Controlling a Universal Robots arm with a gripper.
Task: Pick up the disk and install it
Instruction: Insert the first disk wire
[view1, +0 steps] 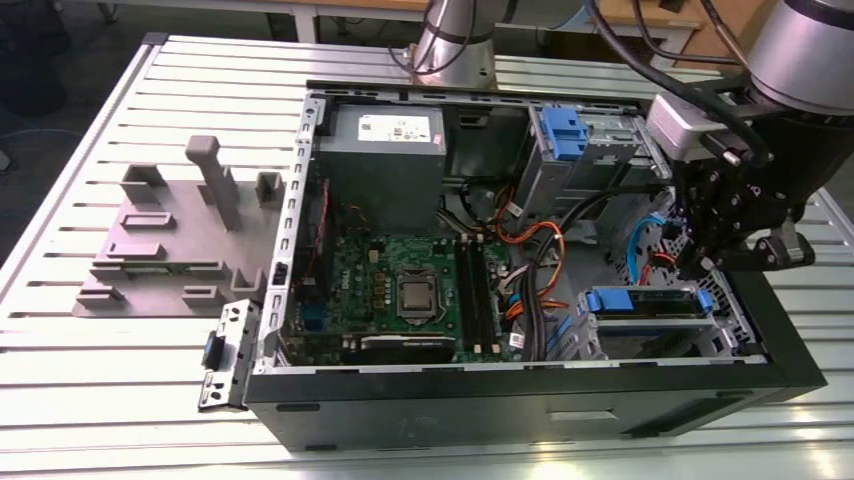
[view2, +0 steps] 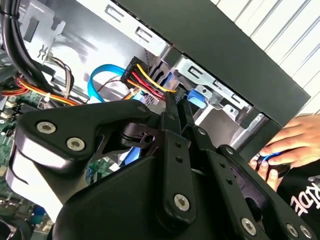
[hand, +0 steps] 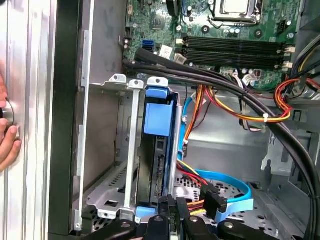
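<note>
Counting one disk (hand: 159, 150), bay-seated.

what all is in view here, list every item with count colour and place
computer case: 1, black, open on the slatted table
table: 1, light grey slats, under everything
disk: 1, blue rails, standing in the drive cage by the case's edge
drive cage: 1, grey metal, at the case's corner
motherboard: 1, green, on the case floor
power supply: 1, grey with white sticker, far corner of the case
blue latch piece: 1, blue, upper bay at the exterior view's right
SATA cable: 1, light blue, beside the cage
fixture: 1, grey, on the table at the exterior view's left
person's hand: 1, outside the case
gripper: 1, black, at the disk's end
</note>
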